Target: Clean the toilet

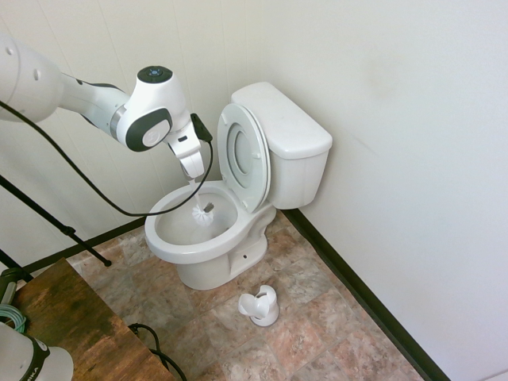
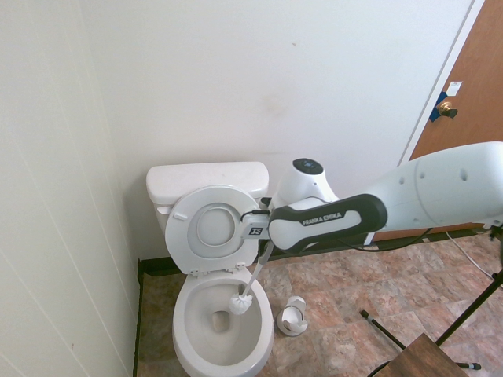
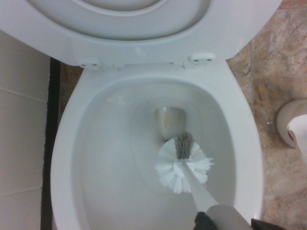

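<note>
Hanging over the toilet [image 2: 185, 320], the gripper [image 1: 193, 177] grips the brush [image 3: 184, 165] by its handle, slanting down with bristles above the bowl's drain. Scrubbing likely needs a further drop. The toilet stands on stone-patterned flooring [image 2: 338, 302] against a pale wall [image 2: 236, 86].

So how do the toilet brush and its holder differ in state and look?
The toilet brush is held over the bowl by the tool, while the brush holder stands on the floor beside the toilet. The brush has a bristled round head on a slim handle; the holder is a squat, smooth, open cup. Both are mainly white.
</note>
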### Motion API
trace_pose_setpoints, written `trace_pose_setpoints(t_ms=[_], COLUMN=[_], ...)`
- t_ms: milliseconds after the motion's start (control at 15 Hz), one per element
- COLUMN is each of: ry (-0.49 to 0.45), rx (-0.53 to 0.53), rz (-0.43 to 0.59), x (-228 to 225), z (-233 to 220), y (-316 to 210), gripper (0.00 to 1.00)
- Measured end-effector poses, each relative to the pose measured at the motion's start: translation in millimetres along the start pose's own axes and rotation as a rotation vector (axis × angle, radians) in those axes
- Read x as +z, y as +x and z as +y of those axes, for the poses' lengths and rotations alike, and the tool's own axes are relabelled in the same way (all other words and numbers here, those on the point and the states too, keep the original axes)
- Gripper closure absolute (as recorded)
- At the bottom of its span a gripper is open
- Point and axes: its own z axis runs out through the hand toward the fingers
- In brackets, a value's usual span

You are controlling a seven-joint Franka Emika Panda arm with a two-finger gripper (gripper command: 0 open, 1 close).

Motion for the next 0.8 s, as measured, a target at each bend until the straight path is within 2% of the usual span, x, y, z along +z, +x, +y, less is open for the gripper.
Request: trace_pose_setpoints(t_ms=[333, 800], ry=[-0.016, 0.000], rx=[0.046, 0.049], rz=[0.023, 0.040], x=[99, 130], z=[-29, -68], y=[-5, -42], gripper=[1.00, 1.00])
